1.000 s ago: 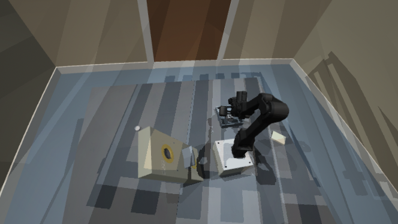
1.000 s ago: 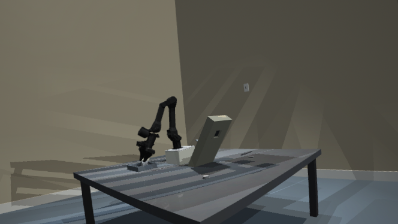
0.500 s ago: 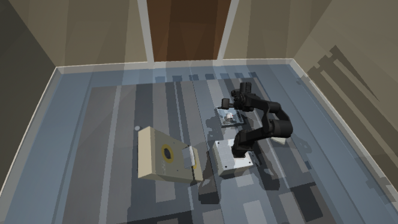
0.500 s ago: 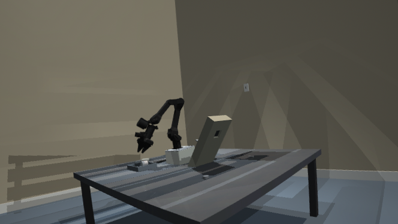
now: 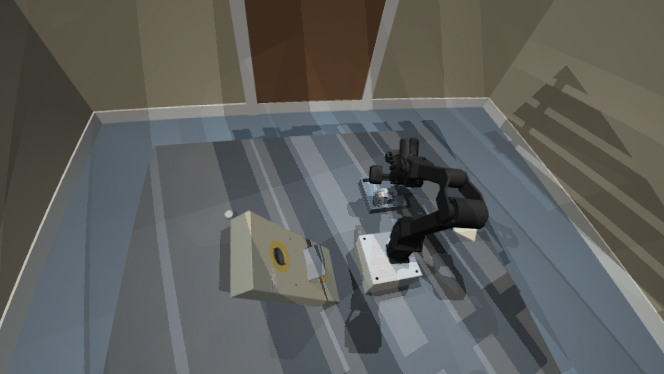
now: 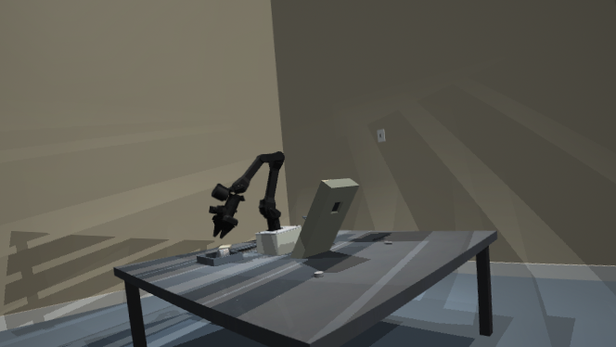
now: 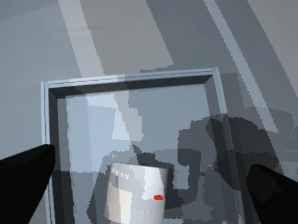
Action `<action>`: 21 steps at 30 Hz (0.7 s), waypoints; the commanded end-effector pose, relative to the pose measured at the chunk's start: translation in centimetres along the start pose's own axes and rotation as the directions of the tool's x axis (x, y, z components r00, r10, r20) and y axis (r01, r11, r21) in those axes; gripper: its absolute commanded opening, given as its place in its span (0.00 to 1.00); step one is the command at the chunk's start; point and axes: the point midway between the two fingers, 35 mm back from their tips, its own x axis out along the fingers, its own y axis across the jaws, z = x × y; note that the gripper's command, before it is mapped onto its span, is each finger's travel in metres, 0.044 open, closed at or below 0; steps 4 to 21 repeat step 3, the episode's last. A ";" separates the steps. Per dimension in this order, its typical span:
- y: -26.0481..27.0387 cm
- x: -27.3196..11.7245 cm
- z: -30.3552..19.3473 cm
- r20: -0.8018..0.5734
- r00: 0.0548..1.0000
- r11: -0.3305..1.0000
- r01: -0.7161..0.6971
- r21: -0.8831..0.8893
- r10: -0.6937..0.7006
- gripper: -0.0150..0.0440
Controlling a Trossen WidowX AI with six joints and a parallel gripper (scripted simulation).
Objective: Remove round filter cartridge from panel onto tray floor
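Near the bench's far edge, behind the robot base, filter cartridge (image 7: 136,200) lies on tray (image 7: 61,96) floor. Gripper (image 6: 224,228) hangs above it, jaws spread wide, holding nothing, apparently clear of contact. Service panel (image 5: 260,280) socket empty. Extraction and placement look done; only settling remains.

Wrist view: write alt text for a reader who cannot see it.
A pale round filter cartridge with a small red mark lies on the floor of a square grey tray. The open tool hangs above it, its dark fingers wide apart at both edges, touching nothing.
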 end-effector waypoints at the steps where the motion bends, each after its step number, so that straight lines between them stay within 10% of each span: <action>1: 0.0 0.0 -0.1 -0.002 1.000 1.000 0.000 0.000 0.000 1.00; 21: 0.0 0.0 -0.1 -0.002 1.000 1.000 0.000 0.000 0.000 1.00</action>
